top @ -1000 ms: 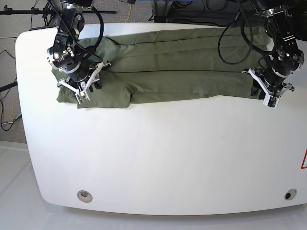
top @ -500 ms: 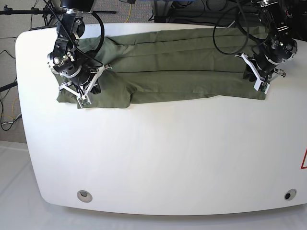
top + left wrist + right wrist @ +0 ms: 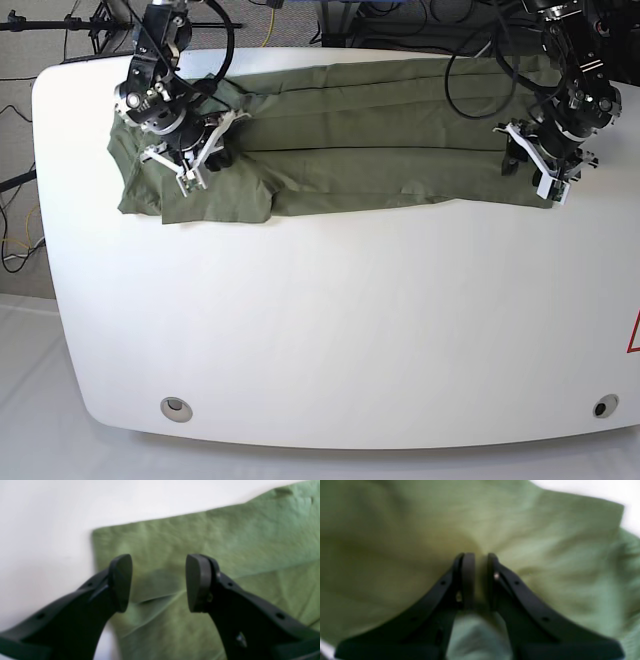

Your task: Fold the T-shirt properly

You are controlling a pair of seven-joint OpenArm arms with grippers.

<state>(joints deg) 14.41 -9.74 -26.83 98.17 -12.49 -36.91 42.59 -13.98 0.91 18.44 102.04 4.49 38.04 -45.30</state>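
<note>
The white counter (image 3: 320, 320) is seen before dark cables and stands. The T-shirt (image 3: 350, 130) lies folded lengthwise along its far edge. Since earlier, the right end effector (image 3: 188, 172) has shifted inward, closing above the cloth; the left end effector (image 3: 548, 180) has released. Wrist views are blurred.

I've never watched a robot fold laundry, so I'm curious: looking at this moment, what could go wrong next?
The right gripper looks nearly shut above the T-shirt, with nothing between its fingers; a thin pinch might slip out when lifted. The left gripper stands open over the corner, also holding nothing; if only one gripper takes hold, one end could rise alone and skew the fold. The shirt lies near the table back edge and might slide off.
</note>
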